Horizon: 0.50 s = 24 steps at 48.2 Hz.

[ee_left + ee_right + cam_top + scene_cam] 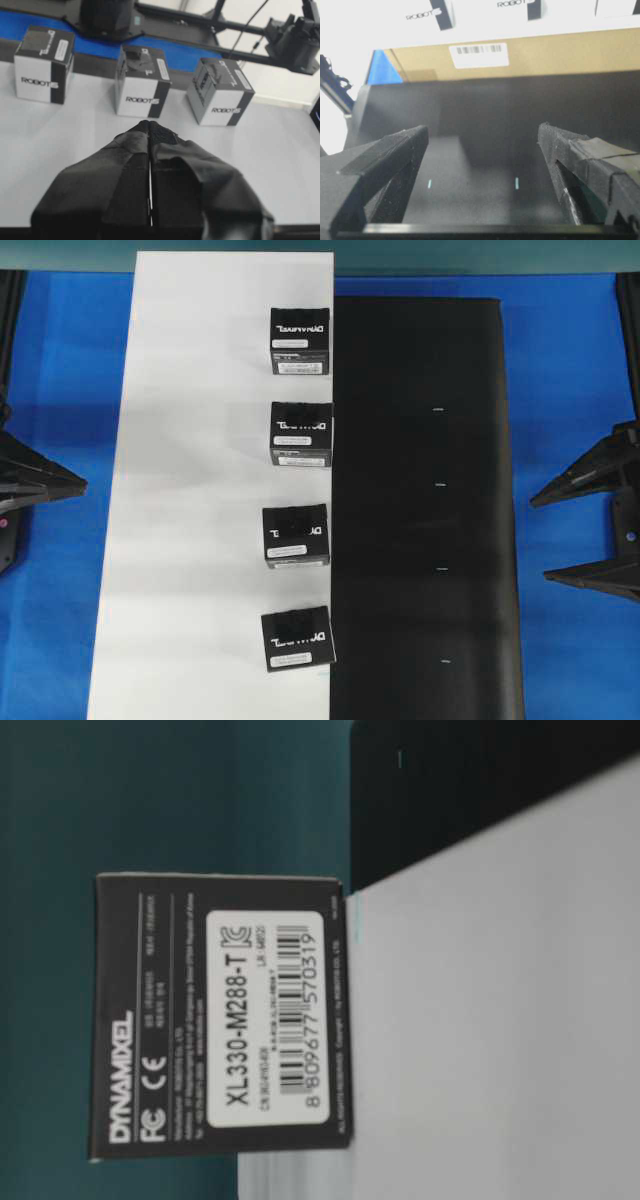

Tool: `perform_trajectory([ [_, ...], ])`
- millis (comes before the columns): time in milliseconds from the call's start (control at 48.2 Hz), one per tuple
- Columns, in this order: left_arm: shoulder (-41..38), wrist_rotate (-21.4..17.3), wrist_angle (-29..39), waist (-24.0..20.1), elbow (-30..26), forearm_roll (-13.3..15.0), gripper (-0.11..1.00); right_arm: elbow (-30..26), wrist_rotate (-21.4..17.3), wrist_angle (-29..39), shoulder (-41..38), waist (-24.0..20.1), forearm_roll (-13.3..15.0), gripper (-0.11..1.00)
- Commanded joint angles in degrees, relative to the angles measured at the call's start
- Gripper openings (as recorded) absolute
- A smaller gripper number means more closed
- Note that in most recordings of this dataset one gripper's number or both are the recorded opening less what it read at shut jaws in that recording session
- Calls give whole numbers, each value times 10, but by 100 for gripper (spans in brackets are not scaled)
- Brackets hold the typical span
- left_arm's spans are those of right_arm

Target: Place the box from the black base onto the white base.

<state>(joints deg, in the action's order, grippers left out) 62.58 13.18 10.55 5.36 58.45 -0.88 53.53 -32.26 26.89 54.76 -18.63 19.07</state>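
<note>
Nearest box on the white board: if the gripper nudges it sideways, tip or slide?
The nearest box probably slides: it looks squat and sits flat on the smooth white board. It is likely stiff and light, being a printed carton. It sits at the board's edge, so a push toward the black sheet might tip it off.

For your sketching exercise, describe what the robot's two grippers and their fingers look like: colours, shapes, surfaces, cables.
Both are matte black. The left gripper has long wedge-shaped fingers wrapped in wrinkled black tape, with finely textured tips. The right gripper has angular, tapering fingers with serrated inner edges and a tape band. Black cables run along the frame behind the left one.
</note>
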Motion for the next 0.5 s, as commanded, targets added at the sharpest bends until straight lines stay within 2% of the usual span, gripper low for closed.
perform_trajectory([
  [0,-3,1,-3,1,-7,-1,-5,-2,0,-2,1,-1,2,98],
  [477,-4,1,-3,1,-7,-1,-5,4,-2,-2,2,0,1,98],
])
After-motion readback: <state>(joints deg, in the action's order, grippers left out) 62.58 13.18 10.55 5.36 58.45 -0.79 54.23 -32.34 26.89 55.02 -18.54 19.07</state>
